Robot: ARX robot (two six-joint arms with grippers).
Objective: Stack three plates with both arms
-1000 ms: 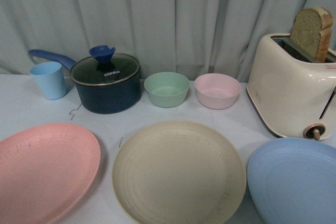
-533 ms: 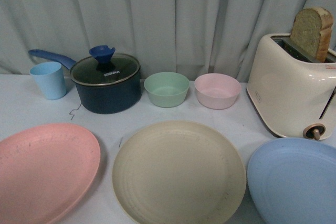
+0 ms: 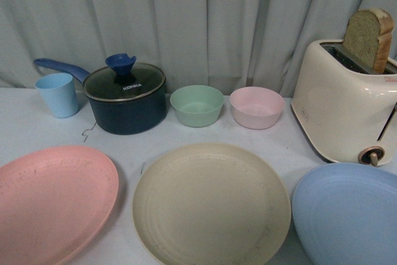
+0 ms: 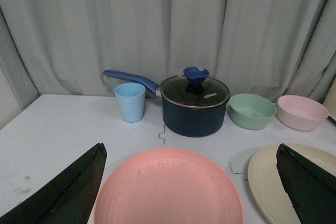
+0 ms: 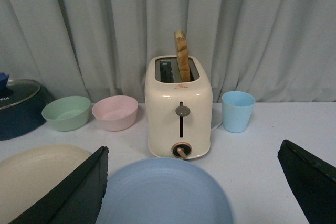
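The pink plate point(image 3: 53, 200), cream plate point(image 3: 211, 203) and blue plate point(image 3: 347, 215) are left unmoved since before. The left gripper point(image 4: 189, 148) and right gripper point(image 5: 194, 146) are held wide open, with nothing gripped.

The left plate point(image 3: 53, 200), middle plate point(image 3: 211, 203) and right plate point(image 3: 347, 212) lay in a row on the worktop point(image 3: 25, 131). Behind them, from left to right, stood a cup point(image 3: 57, 94), saucepan point(image 3: 126, 100), left bowl point(image 3: 196, 105), right bowl point(image 3: 257, 107) and toaster point(image 3: 338, 107).
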